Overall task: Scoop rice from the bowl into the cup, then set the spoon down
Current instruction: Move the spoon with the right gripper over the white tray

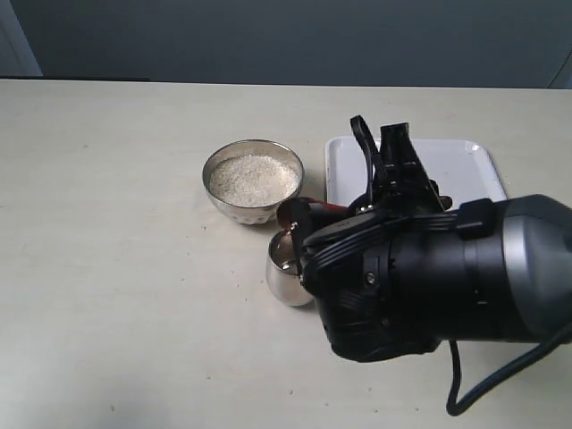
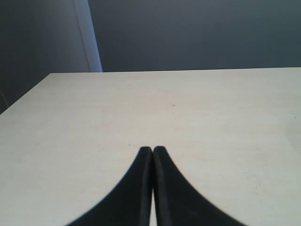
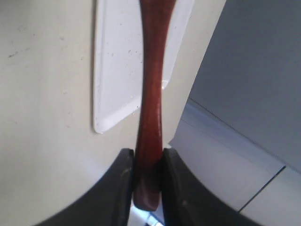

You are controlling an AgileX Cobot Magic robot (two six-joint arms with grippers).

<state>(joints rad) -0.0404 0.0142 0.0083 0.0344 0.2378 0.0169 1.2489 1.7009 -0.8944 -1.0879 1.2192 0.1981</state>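
Spoon (image 3: 150,108), light, stiff and probably slick under its gloss, is pinched near the handle's end by the right hand (image 3: 148,162), head over the cup (image 1: 284,279) beside the bowl (image 1: 239,209), while the left hand (image 2: 153,154) is pressed together on nothing.

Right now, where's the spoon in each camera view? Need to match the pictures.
Exterior view: the spoon is centre-right, head just above the cup.
Left wrist view: not in it; only the table.
Right wrist view: its handle runs down the middle into the right gripper.
Shared landmark: the white tray, in the exterior and right wrist views.
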